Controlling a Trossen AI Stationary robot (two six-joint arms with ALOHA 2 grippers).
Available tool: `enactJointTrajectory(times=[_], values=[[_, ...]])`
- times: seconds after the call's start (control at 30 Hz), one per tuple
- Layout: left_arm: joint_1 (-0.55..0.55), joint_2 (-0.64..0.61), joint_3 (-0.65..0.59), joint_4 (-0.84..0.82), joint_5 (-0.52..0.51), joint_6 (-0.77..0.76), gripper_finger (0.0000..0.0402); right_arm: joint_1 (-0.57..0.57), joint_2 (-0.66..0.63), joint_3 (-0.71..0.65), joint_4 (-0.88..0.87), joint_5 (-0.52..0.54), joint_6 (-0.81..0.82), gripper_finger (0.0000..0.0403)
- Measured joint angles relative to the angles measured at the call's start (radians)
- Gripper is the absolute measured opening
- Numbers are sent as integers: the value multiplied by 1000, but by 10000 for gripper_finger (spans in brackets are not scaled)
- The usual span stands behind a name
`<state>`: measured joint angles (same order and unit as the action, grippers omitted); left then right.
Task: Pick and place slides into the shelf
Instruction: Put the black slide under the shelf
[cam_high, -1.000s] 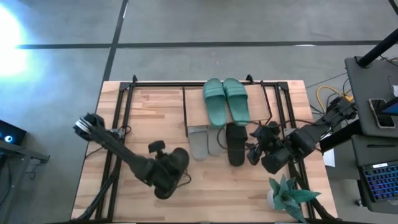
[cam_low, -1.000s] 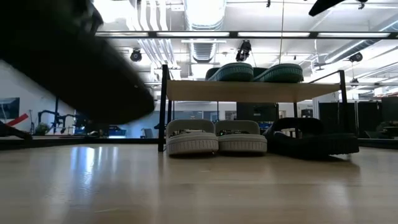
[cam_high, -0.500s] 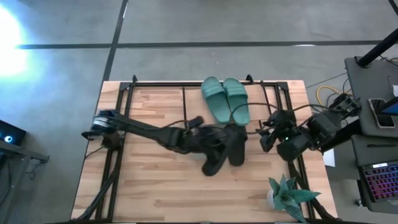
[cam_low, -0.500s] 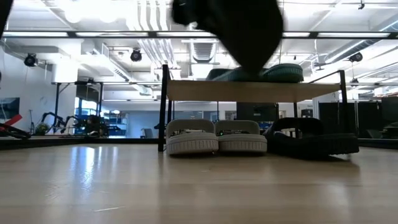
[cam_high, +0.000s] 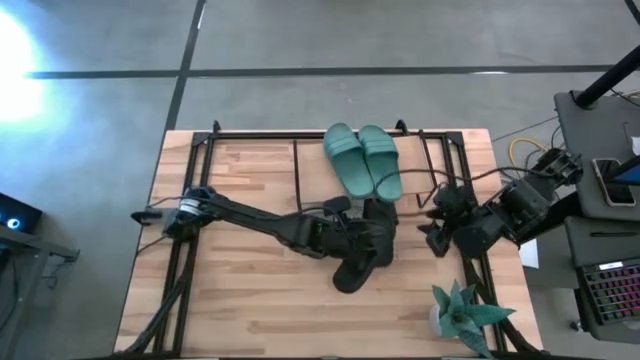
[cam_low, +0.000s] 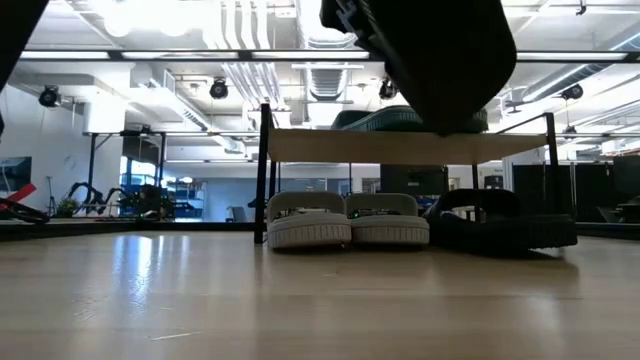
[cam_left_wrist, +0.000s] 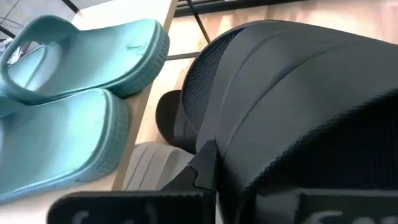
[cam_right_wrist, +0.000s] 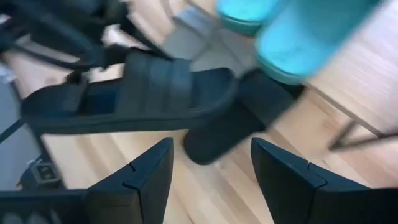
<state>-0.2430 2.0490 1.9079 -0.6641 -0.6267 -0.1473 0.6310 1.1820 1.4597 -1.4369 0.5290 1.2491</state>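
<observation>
A teal pair of slides (cam_high: 362, 160) lies on the shelf's plank top (cam_low: 320, 146). Below it, a light grey pair (cam_low: 346, 221) stands on the table, with one black slide (cam_low: 500, 228) to its right. My left gripper (cam_high: 338, 236) is shut on the other black slide (cam_high: 357, 262), held in the air in front of the shelf and showing high in the low view (cam_low: 430, 55). My right gripper (cam_right_wrist: 211, 144) stands open by the table's right edge (cam_high: 433, 226), nothing between its fingers. My left gripper holds the black slide by its wide strap (cam_left_wrist: 249, 143), reaching in from the table's left and slanting down. The fingers sit at the wrist picture's lower edge, where the strap itself hides the place of contact. The slide hangs roughly level, clear of the table (cam_right_wrist: 130, 93).
A potted plant (cam_high: 462, 312) stands at the table's near right corner. A black frame (cam_high: 190, 170) runs around the table. A laptop and cables (cam_high: 610, 290) lie beyond the right edge. Bare wood (cam_high: 240, 300) spreads over the near left.
My left gripper has swung from the near middle of the table toward the right and the shelf, rising and tipping, with the black slide carried clear of the table. My right gripper has drawn back a little toward the table's right edge and risen.
</observation>
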Motion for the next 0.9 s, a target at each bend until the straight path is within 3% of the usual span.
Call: enactJointTrajectory(times=[0.23, 0.37, 0.73, 0.9], values=[[28, -8, 19, -115, -10, -170, 0, 1, 131, 0, 118, 66, -216, 207], [20, -16, 5, -111, -14, -153, 0, 2, 199, 0, 119, 77, -255, 207], [-42, -6, -43, -125, -117, -134, 0, 12, 61, -1, -20, 103, -27, 208], [-79, -3, -137, -48, -67, -127, 0, 12, 13, -3, -139, 103, 80, 208]])
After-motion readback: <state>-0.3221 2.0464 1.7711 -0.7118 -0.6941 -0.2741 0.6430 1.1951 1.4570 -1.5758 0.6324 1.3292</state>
